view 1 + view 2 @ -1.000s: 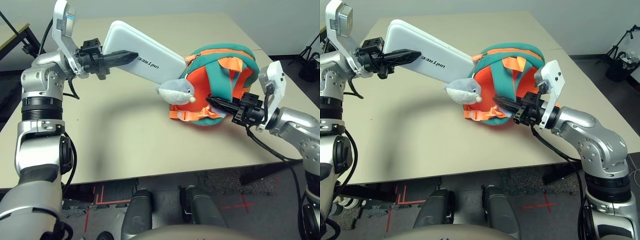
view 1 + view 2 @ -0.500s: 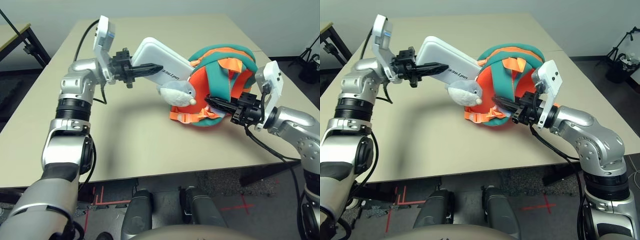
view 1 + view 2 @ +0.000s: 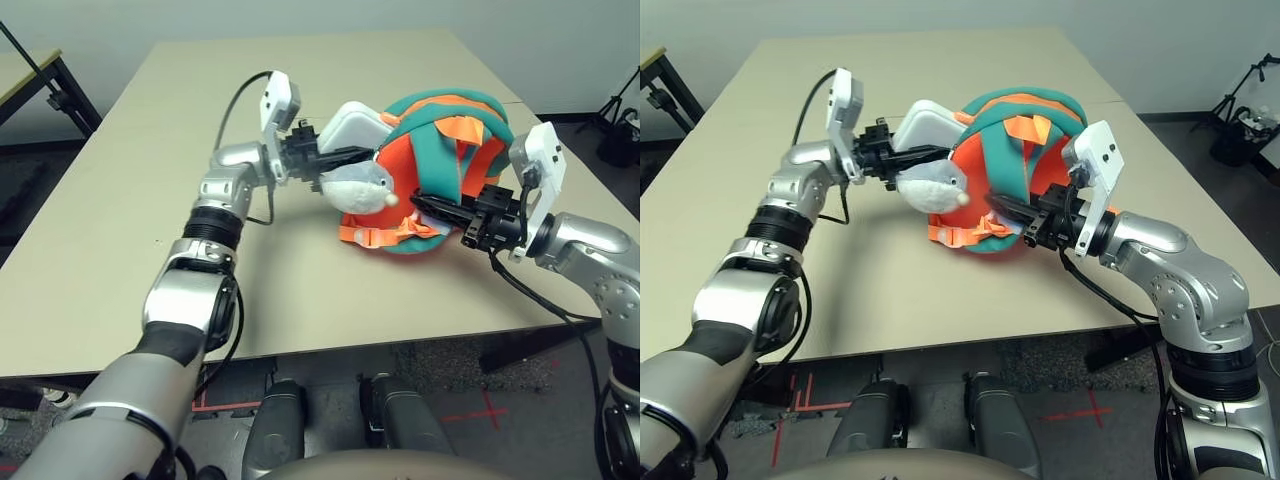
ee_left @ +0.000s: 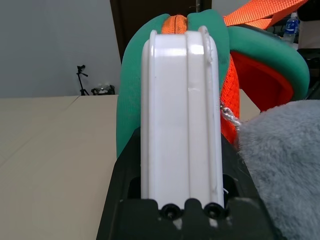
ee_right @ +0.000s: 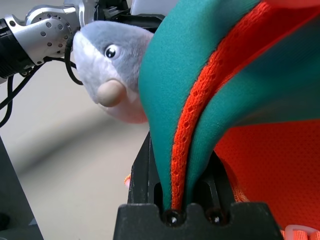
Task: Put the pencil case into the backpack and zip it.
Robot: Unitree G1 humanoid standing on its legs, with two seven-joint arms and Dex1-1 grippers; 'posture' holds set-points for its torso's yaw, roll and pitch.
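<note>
Showing white [image 4: 170, 120]; pencil case [image 3: 354, 127] narrow, smooth, edge ridged.

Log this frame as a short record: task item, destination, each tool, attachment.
pencil case: white, its far end at the backpack's opening
backpack: orange and teal, on the table
left tool, gripping the pencil case
right tool, clamped on teal fabric with orange trim
attachment: grey-and-white plush toy, beside the left tool
zip-up: not yet done
</note>
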